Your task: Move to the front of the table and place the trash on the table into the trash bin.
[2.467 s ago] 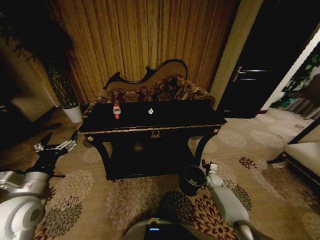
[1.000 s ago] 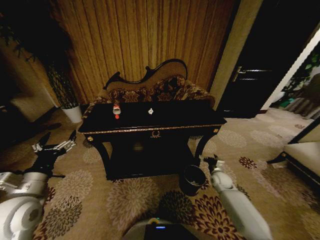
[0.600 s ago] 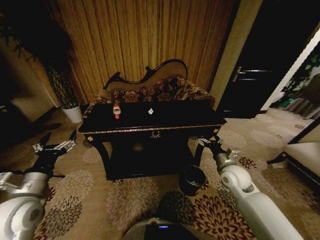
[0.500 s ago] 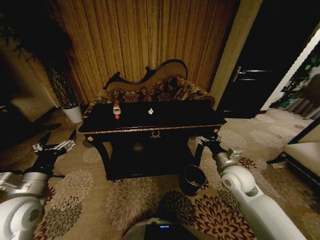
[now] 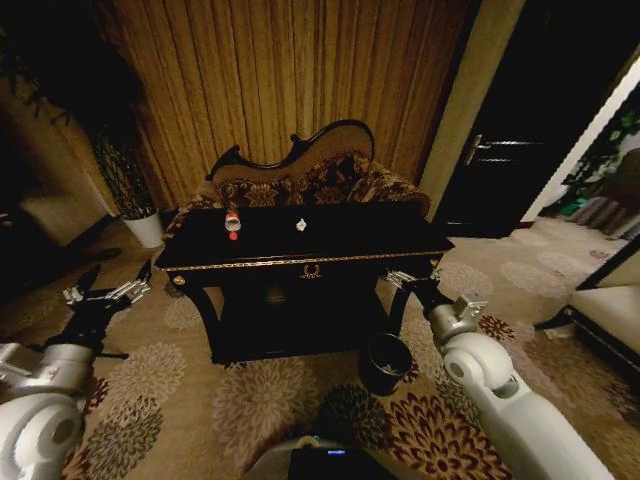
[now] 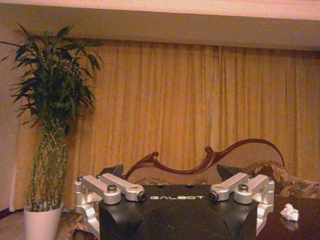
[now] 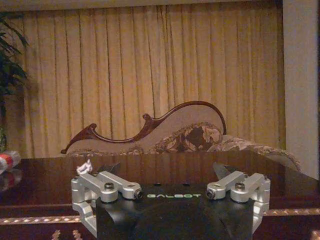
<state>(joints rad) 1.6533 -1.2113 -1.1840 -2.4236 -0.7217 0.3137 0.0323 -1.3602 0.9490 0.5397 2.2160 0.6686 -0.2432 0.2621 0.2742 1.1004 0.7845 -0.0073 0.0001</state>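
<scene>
The black table (image 5: 330, 243) with gold trim stands straight ahead. On its top lie the trash: a small bottle (image 5: 233, 224) with a red cap toward the left, and a crumpled white paper bit (image 5: 301, 224) near the middle. The dark round trash bin (image 5: 384, 362) sits on the carpet by the table's right front leg. My right gripper (image 5: 409, 281) hangs open at table-edge height near the right front corner, above the bin. In the right wrist view the right gripper (image 7: 172, 193) faces the tabletop (image 7: 190, 170), the paper bit (image 7: 85, 166) and the bottle (image 7: 7, 160). My left gripper (image 5: 106, 291) is open, low at the left, off the table.
A carved-back floral sofa (image 5: 300, 175) stands right behind the table against the curtain. A potted plant (image 5: 125, 175) in a white pot is at the back left. A dark door (image 5: 520, 150) is at the right, and a seat edge (image 5: 610, 310) at far right.
My right arm has risen from beside the trash bin to the table's right front corner. The left arm has stayed where it was.
</scene>
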